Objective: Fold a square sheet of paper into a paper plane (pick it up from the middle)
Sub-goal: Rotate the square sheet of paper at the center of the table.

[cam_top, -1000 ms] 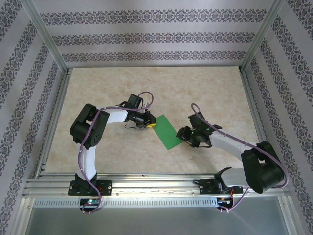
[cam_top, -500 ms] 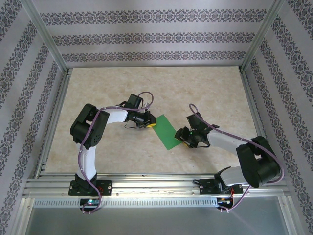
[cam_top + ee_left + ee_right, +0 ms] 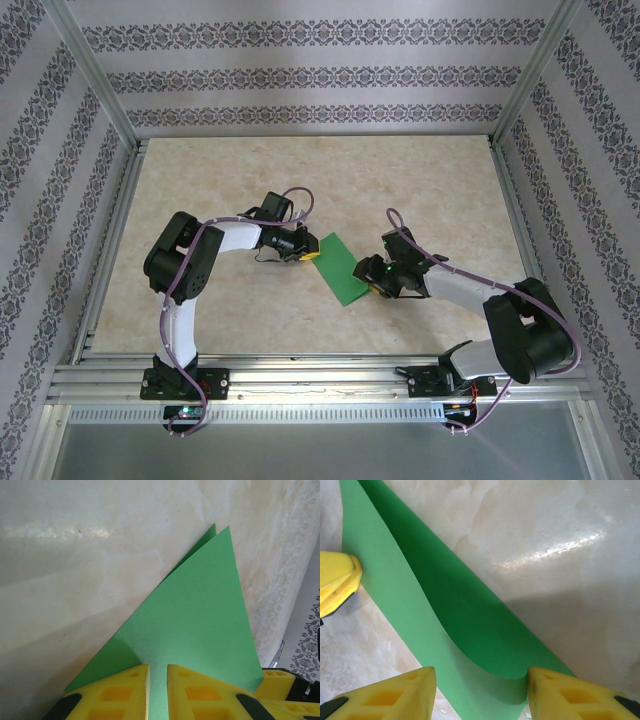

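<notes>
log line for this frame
green paper sheet folded over | left gripper near-shut at its edge | right gripper open, straddling other end

The top view is bright and evenly lit from above, soft, with only faint, short shade on the pale bench (image 3: 200, 170); the frame rails (image 3: 93, 75) splay outward toward the corners, a wide-angle stretch. In the left wrist view a whitish streak of glare lies across the bench at upper left; the square sheet of paper (image 3: 200, 630) is crisp and evenly lit. In the right wrist view a sharp glint sits at right; the raised paper casts a grey shadow on the bench beside it; its inner fold reads darker green.
</notes>
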